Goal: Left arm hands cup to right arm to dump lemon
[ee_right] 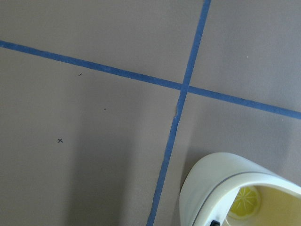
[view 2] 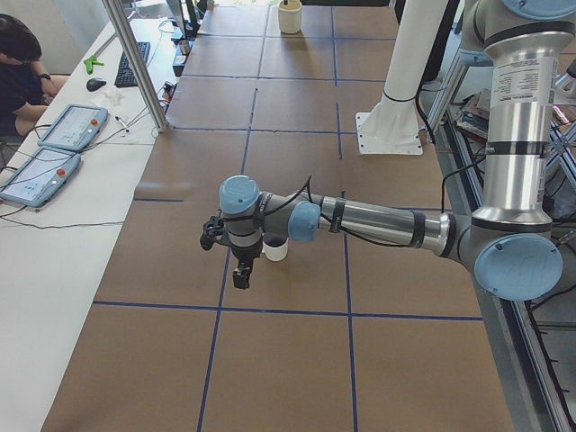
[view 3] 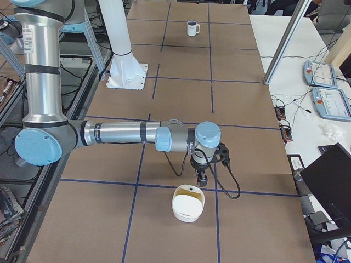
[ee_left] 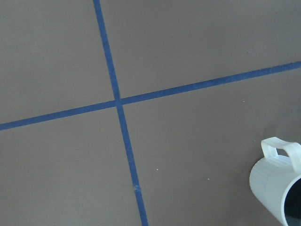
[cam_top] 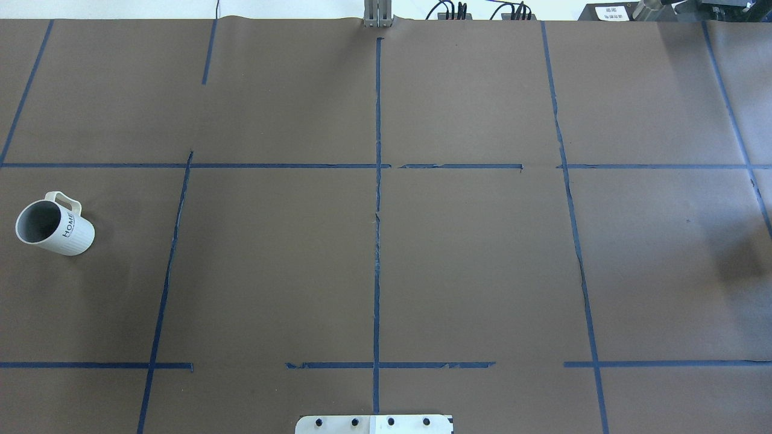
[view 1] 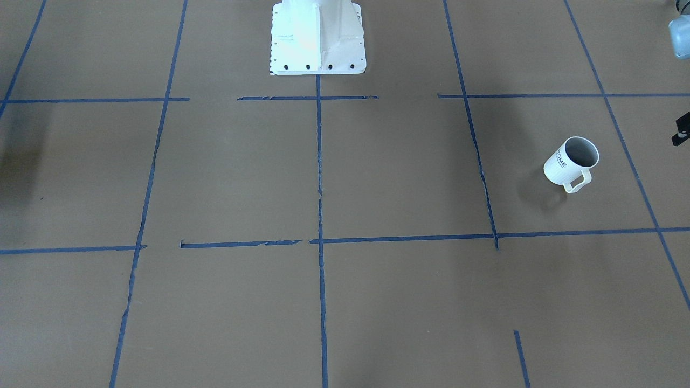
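The cup (cam_top: 54, 228), a white mug with "HOME" on its side, stands upright at the table's left end, also seen in the front view (view 1: 571, 161) and the left wrist view (ee_left: 277, 183). Its inside looks grey; the lemon slice is in the white bowl. My left gripper (view 2: 241, 279) hangs well above the table beside the cup (view 2: 275, 248), apart from it. I cannot tell whether it is open or shut. My right gripper (view 3: 201, 179) hovers at the table's opposite end, right behind a white bowl (view 3: 188, 204). Its state I cannot tell either.
The white bowl (ee_right: 225, 188) has a pale yellow inside with a yellow slice-like shape at its bottom. Blue tape lines (cam_top: 377, 241) cross the brown table. The robot's white base (view 1: 318, 37) stands at the table's edge. A person sits at a side desk (view 2: 54, 153) with tablets.
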Robot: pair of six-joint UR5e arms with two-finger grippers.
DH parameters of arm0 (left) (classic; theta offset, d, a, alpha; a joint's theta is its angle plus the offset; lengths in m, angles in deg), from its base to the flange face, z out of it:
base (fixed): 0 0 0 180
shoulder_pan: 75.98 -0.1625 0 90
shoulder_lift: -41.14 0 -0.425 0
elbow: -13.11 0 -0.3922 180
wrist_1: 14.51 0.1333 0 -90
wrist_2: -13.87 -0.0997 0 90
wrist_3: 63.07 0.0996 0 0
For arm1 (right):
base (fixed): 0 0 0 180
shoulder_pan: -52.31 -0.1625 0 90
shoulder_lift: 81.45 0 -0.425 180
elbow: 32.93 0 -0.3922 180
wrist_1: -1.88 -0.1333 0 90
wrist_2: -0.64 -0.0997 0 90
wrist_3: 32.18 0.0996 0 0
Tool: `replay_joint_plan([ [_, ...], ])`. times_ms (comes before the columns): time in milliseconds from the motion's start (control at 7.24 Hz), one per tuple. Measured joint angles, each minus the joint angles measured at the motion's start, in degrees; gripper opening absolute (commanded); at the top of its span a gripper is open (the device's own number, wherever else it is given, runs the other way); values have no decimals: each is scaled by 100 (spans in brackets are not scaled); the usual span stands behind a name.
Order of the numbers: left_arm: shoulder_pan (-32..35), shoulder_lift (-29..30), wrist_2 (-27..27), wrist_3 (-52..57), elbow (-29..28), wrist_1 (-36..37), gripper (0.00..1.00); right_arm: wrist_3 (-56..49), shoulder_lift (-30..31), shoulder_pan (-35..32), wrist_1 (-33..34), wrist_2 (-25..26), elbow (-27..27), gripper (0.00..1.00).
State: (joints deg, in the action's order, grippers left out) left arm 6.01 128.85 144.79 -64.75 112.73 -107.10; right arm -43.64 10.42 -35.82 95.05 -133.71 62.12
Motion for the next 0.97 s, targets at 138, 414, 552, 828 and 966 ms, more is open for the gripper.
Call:
replay_joint_plan([
  [138, 39, -56, -14, 0, 55, -8, 100, 135, 52, -7, -13, -7, 18, 100],
  [414, 49, -242, -6, 2, 66, -32, 100, 326, 60, -6, -25, -12, 42, 100],
  [552, 49, -328, -3, 22, 77, -70, 100, 349, 53, -5, -27, -12, 44, 100],
  [828, 79, -367, 127, 40, 31, -87, 100, 355, 35, -3, -27, -12, 48, 100],
  [966, 152, -445, 175, 62, 69, -86, 100, 356, 25, -3, -28, -12, 49, 100],
])
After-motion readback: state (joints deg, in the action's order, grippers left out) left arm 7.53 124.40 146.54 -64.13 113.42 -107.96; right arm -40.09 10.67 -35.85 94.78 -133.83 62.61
